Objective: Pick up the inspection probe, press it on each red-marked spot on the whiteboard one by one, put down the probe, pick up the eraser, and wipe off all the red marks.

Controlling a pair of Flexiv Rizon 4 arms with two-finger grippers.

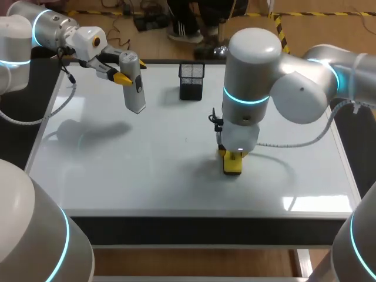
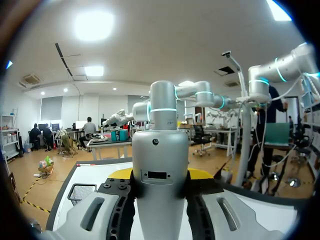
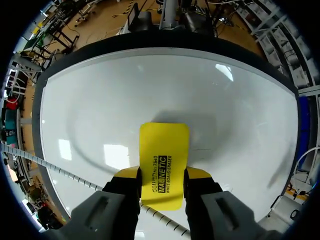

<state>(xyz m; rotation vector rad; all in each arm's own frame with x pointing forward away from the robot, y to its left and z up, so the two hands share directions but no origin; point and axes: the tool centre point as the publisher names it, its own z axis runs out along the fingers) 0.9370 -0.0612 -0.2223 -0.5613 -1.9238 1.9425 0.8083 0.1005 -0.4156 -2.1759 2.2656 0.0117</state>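
Whiteboard (image 1: 147, 176) covers the table, and a black mesh basket (image 1: 191, 81) stands at its far edge. Left of the basket, the left gripper (image 1: 120, 75) clamps the grey inspection probe (image 1: 134, 82) — held off the board. Nearer than the basket and slightly right, the right gripper (image 3: 161, 175) pinches the yellow eraser (image 3: 164, 155) — down against the board.

The head camera looks down on the whole tabletop (image 1: 147, 176). The right wrist camera looks straight down from close; both see the eraser (image 1: 232, 165) (image 3: 162, 165). The left one faces 3 o'clock.
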